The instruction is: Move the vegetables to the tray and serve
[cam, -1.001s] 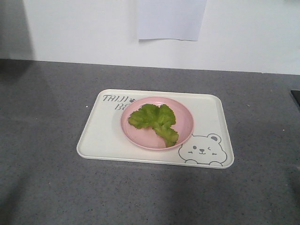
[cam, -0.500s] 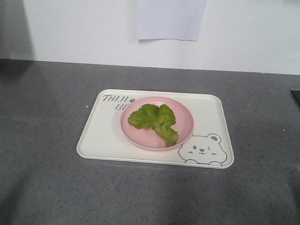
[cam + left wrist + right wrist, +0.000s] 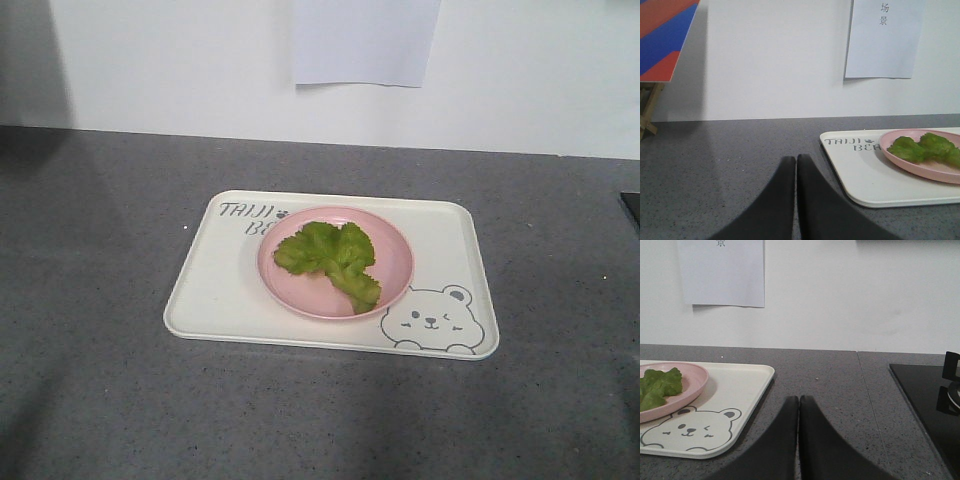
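Observation:
A bright green ruffled lettuce leaf, the vegetables (image 3: 332,258) (image 3: 925,148) (image 3: 658,386), lies on a round pink plate (image 3: 396,262). The plate stands on the cream-white tray (image 3: 215,290) (image 3: 875,175) (image 3: 735,390) with grey lettering and a bear face. My left gripper (image 3: 796,159) is shut and empty over the grey counter, left of the tray. Just right of the tray's corner, my right gripper (image 3: 799,399) is shut too, holding nothing. Neither gripper shows in the front view.
A grey speckled counter (image 3: 100,220) runs to a white wall with a paper sheet (image 3: 365,40). A black stove top (image 3: 930,395) lies at the right. A red and blue board on a wooden easel (image 3: 662,40) stands at the far left.

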Controlling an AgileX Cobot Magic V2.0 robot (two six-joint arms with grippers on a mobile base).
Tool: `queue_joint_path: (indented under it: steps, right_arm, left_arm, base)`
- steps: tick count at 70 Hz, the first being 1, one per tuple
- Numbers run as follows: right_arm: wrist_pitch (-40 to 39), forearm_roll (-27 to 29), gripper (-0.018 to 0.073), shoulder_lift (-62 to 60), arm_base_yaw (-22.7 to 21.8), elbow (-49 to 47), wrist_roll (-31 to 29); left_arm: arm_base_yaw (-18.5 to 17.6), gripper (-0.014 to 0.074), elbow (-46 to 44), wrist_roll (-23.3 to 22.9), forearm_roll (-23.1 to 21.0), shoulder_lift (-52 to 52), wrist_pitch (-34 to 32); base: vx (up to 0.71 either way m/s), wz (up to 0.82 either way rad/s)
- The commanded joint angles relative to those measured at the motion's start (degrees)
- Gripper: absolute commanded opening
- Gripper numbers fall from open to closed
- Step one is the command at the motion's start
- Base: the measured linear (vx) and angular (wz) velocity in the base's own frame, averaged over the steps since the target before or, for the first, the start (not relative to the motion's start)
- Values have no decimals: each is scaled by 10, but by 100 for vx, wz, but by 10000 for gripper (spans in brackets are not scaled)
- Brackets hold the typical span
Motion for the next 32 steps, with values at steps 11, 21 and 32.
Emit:
queue_joint_path:
  steps: [11,21,32]
  right_arm:
    - [-47,-1,-8,-1,-3,4,0]
    - [-44,-1,-8,-1,-3,4,0]
    - [-44,-1,-8,-1,-3,4,0]
  left_arm:
    - [1,-8,6,-2,0,-9,-39]
    - [1,-8,6,-2,0,-9,-39]
    - [1,-8,6,-2,0,-9,-39]
  base:
    - [0,0]
    - [0,0]
    - [0,0]
